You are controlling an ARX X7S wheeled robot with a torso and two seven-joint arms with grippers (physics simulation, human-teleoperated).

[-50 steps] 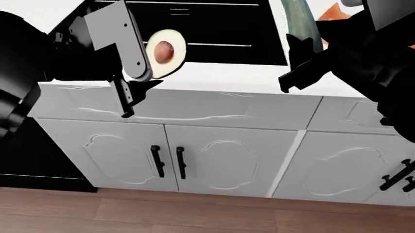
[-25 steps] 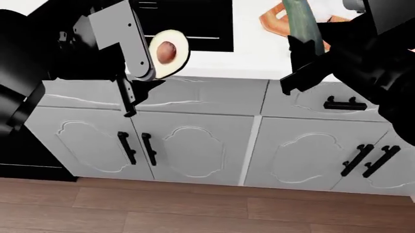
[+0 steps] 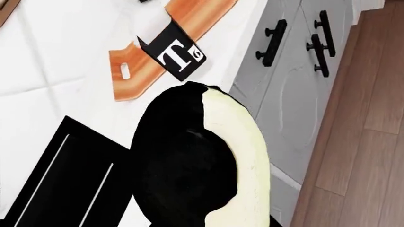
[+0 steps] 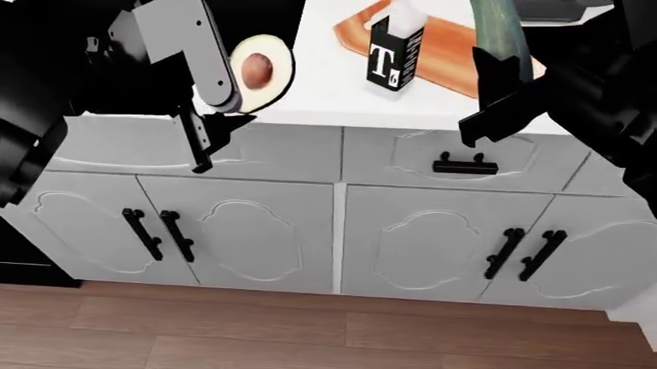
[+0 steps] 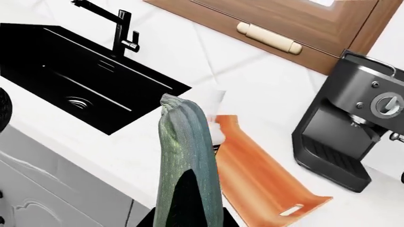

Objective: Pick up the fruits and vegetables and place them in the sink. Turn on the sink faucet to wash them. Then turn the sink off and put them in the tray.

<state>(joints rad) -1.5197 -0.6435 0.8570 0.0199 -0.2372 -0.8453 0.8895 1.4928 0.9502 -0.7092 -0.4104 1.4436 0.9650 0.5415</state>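
My left gripper [image 4: 228, 98] is shut on the halved avocado [image 4: 258, 71], held in the air before the counter's front edge; its pale flesh [image 3: 235, 151] and dark skin fill the left wrist view. The long dark-green zucchini [image 4: 499, 31] stands upright in my right gripper [image 4: 505, 81], which is shut on its lower part [image 5: 187, 156]. An orange-brown tray [image 4: 448, 48] lies on the white counter, just behind and left of the zucchini. Further left along the counter are the black sink [image 5: 75, 78] and the black faucet [image 5: 121, 29].
A white bottle with a black "T" label [image 4: 393, 54] stands at the tray's near left end. A dark grey coffee machine [image 5: 347, 127] sits beside the tray. White cabinet doors with black handles [image 4: 513, 252] run below the counter, above a wooden floor.
The head view has slid right along the counter: the sink has left the middle, and the tray and bottle have come into view. Both grippers keep hold of their items.
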